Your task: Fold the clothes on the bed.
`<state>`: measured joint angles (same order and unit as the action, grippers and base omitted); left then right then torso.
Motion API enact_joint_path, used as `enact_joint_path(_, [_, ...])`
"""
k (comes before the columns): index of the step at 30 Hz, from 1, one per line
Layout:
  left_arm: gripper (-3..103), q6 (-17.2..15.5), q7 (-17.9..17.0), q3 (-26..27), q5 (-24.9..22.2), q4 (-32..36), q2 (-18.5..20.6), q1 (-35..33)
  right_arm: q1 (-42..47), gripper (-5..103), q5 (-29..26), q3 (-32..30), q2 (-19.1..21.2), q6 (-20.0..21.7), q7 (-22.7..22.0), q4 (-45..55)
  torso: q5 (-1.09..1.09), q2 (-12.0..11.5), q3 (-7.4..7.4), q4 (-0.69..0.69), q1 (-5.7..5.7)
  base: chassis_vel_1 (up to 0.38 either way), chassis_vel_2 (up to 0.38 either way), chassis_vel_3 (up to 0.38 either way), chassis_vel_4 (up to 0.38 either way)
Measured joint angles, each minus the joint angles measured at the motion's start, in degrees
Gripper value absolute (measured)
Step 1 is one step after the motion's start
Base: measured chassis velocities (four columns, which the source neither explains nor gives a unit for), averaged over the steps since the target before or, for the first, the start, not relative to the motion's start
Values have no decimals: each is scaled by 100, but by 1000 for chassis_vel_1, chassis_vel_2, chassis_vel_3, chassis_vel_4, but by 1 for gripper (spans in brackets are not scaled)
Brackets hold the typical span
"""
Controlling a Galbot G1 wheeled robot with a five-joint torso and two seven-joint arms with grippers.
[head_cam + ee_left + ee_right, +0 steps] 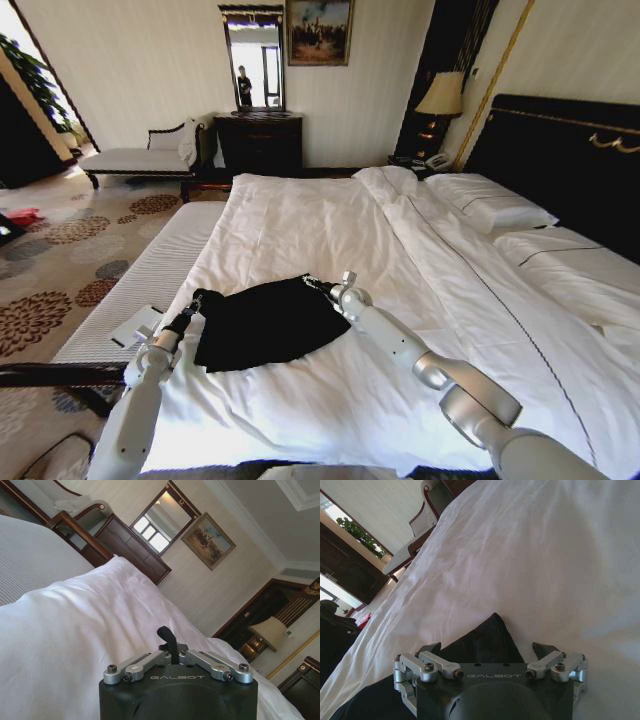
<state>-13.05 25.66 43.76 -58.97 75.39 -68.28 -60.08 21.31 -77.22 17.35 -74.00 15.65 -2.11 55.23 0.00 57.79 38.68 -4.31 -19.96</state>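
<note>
- So, how many things are counted?

- One black T-shirt (265, 322) is counted, one bed (330, 220), and two claws. No other clothes are seen.

- Where is the T-shirt found?

- It is spread on the white duvet, close to the bed's edge nearest the robot and toward the foot end. It is kept well apart from the pillows (490, 205) at the head end.

- How are the claws placed?

- The left claw (192, 312) is set at the shirt's sleeve on the foot-end side, and it is clenched. Whether any cloth is pinched inside it cannot be told. The right claw (318, 287) is set at the shirt's far corner on the head-end side. It is spread wide, with a peak of black cloth lying between its fingers, not squeezed.

- How is the shirt likely to be handled?

- It is judged to be light, soft and floppy, so it will sag and bunch when lifted. Nothing can be broken. A thin edge should be pinched, best at two corners or the shoulders, so the cloth is kept flat.
</note>
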Motion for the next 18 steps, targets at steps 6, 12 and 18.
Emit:
enact_joint_path(6, [1, 9, 8, 4, 4, -4, 11, -1, -69, 79, 0, 33, -14, 1, 191, -7, 0, 0, 0, 0, 0, 0, 0, 0, 0])
enact_joint_path(12, [1, 19, 21, -1, 20, -16, 5, 5, -106, 61, 79, 93, -10, -13, 361, -27, 0, 0, 0, 0, 0, 0, 0, 0, 0])
enact_joint_path(18, [1, 32, 26, -2, 25, 8, 5, -7, -112, 34, 246, 121, -28, -64, 502, -104, 0, 0, 0, 0, 0, 0, 0, 0, 0])
